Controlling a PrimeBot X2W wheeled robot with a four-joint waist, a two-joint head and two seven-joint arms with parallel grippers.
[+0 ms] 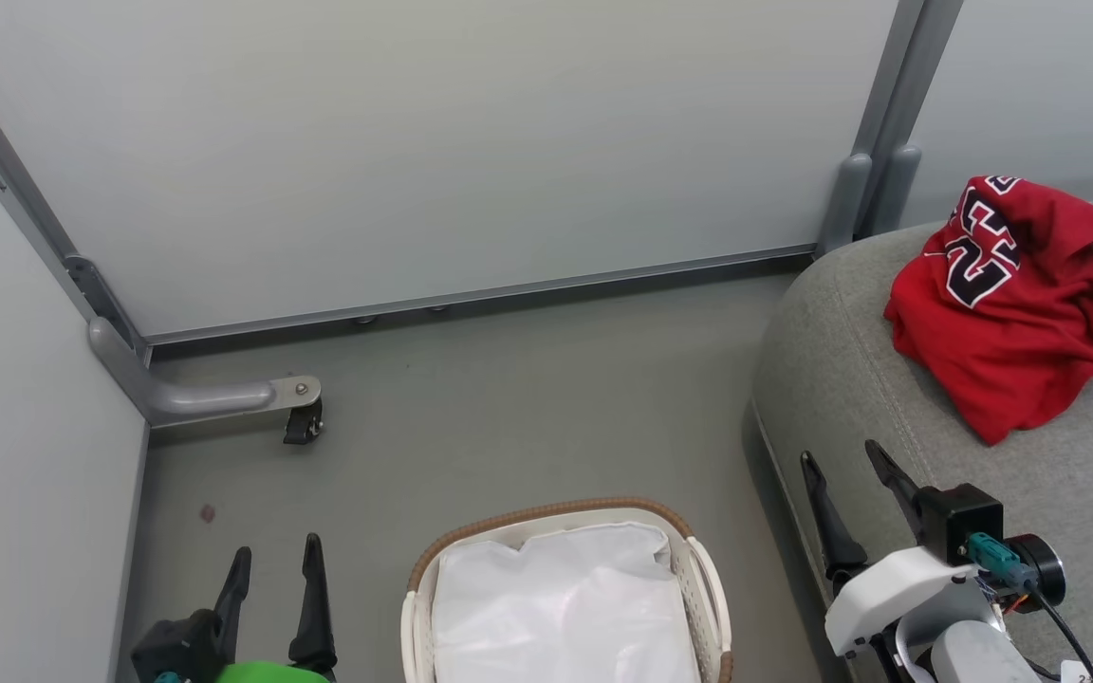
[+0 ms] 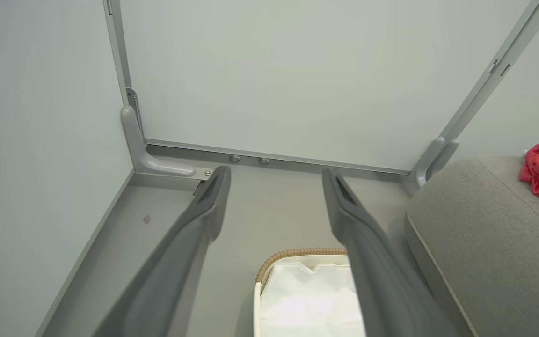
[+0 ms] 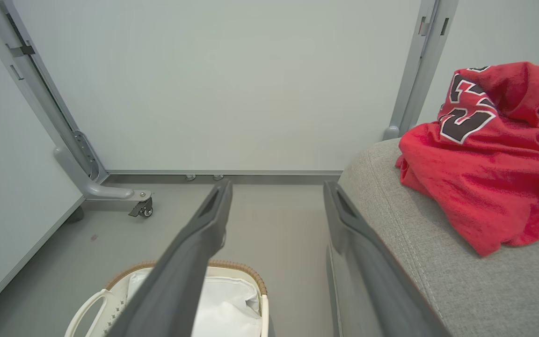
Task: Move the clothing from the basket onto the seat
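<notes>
The clothing (image 1: 1011,304) lies in a crumpled red heap on the seat (image 1: 850,379), numerals up, far enough from the rounded edge that it likely won't slide off. The basket (image 1: 546,512) stands on the floor beside the seat, showing its white liner (image 1: 565,607), so the task looks done. The left gripper (image 1: 277,545) and right gripper (image 1: 839,453) hover released, empty, flanking the basket.
</notes>
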